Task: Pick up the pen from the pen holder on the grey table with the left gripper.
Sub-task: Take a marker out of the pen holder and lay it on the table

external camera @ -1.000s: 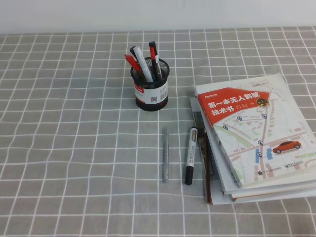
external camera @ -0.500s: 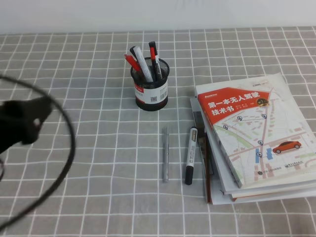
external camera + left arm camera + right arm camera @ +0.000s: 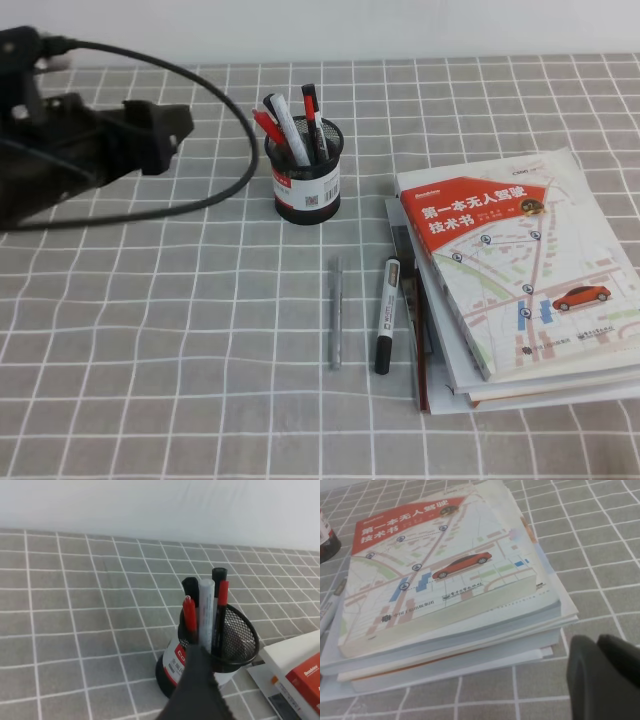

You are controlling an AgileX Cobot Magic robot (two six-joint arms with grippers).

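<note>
I hold my left gripper out from the left edge of the table, level with the holder and well short of it, lined up so I can come at the pen from its open side; whether my jaws are apart or together I cannot tell. The pen stands in the holder toward the table's far edge, leaning left, one of five sticks there. Near the middle lie one grey pen and one marker beside one stack of books; my right gripper rests near the books, its state unclear.
</note>
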